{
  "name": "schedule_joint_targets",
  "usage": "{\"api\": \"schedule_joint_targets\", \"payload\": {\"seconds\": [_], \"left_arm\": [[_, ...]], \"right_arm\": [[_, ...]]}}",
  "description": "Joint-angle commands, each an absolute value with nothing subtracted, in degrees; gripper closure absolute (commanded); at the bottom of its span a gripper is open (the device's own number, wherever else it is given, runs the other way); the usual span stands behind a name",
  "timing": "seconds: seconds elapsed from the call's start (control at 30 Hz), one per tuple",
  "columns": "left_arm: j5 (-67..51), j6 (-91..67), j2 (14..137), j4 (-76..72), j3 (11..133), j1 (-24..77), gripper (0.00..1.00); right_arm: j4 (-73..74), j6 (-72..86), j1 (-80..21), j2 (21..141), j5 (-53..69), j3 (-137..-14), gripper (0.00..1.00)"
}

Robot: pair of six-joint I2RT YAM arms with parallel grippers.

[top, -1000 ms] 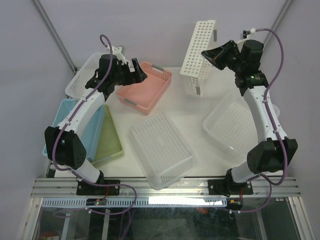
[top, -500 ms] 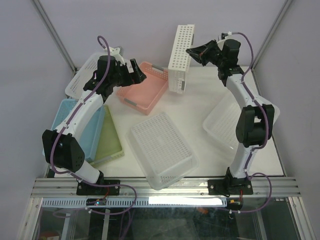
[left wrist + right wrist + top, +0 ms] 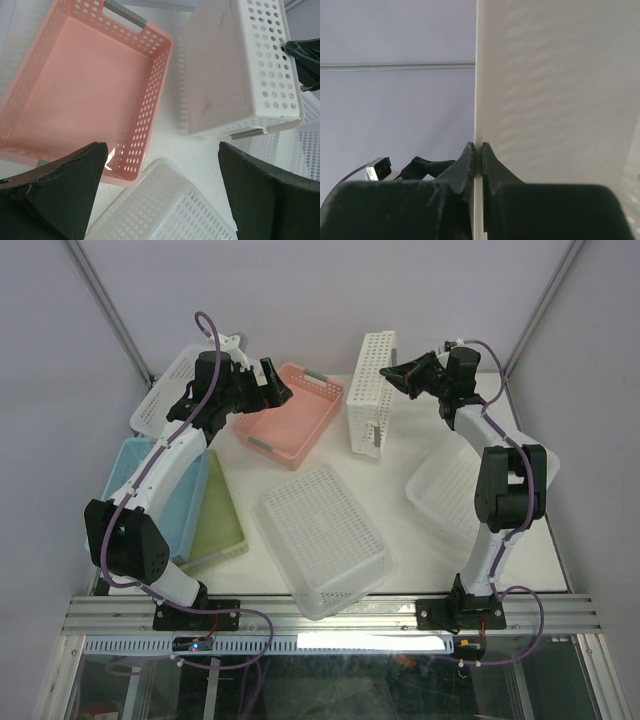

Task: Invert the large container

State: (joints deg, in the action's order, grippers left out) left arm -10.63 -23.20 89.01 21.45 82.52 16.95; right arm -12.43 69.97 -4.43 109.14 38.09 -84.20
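Your right gripper [image 3: 397, 373], clamped thinly on the upper wall of the large container [image 3: 368, 390] standing on end at the table's [image 3: 330, 455] far centre, is nearer; your left gripper [image 3: 268, 378] gapes empty.

1. One pink basket [image 3: 290, 412].
2. Two white perforated baskets: the standing white basket [image 3: 368, 390] just right of the pink basket, and the flat white basket [image 3: 158, 400] to its left.
3. Two clear baskets: the front clear basket [image 3: 320, 535] before the pink one, and the right clear basket [image 3: 455, 485] to its front-right.
4. One blue bin [image 3: 130, 465] and one green tray [image 3: 220, 520], both to its front-left.
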Motion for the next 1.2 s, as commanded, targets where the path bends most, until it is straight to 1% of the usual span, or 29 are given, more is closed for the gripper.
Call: {"api": "schedule_joint_targets", "payload": {"seconds": [0.0, 0.13, 0.23, 0.3, 0.47, 0.6, 0.9, 0.93, 1.07, 1.1, 1.17], "left_arm": [[-11.3, -23.6, 87.7, 19.3, 83.7, 17.5, 0.01], [-11.3, -23.6, 87.6, 19.3, 83.5, 17.6, 0.01], [-11.4, -23.7, 87.4, 19.3, 83.4, 17.5, 0.01], [-11.4, -23.7, 87.3, 19.3, 83.3, 17.5, 0.01], [-11.4, -23.5, 86.7, 19.3, 82.8, 17.5, 0.01], [-11.5, -23.5, 86.8, 19.3, 82.7, 17.5, 0.01], [-11.9, -23.9, 86.7, 19.3, 82.5, 17.5, 0.01], [-11.8, -23.8, 86.6, 19.3, 82.4, 17.5, 0.01], [-11.9, -23.8, 86.5, 19.3, 82.1, 17.6, 0.01], [-12.1, -23.9, 86.5, 19.3, 82.1, 17.5, 0.01], [-12.3, -24.0, 86.5, 19.3, 82.1, 17.5, 0.01]], "right_arm": [[-18.9, 70.2, -5.1, 106.5, 41.7, -84.8, 1.0], [-25.6, 76.6, -6.8, 108.6, 45.6, -84.4, 1.0], [-33.4, 83.0, -6.6, 109.4, 47.9, -81.8, 1.0], [-35.2, 84.1, -5.7, 109.3, 48.2, -79.7, 1.0], [-33.4, 81.5, -1.5, 108.0, 49.3, -73.6, 1.0], [-30.5, 78.4, 0.9, 107.8, 52.0, -71.5, 1.0], [-14.2, 66.2, 4.2, 105.9, 50.4, -70.8, 1.0], [-12.0, 63.9, 4.8, 105.6, 49.9, -70.9, 0.98], [-4.4, 58.8, 7.3, 104.7, 47.5, -71.2, 0.71], [-2.9, 57.6, 7.6, 104.4, 46.6, -71.2, 0.66], [1.3, 54.5, 7.9, 103.8, 44.4, -72.1, 0.6]]}}
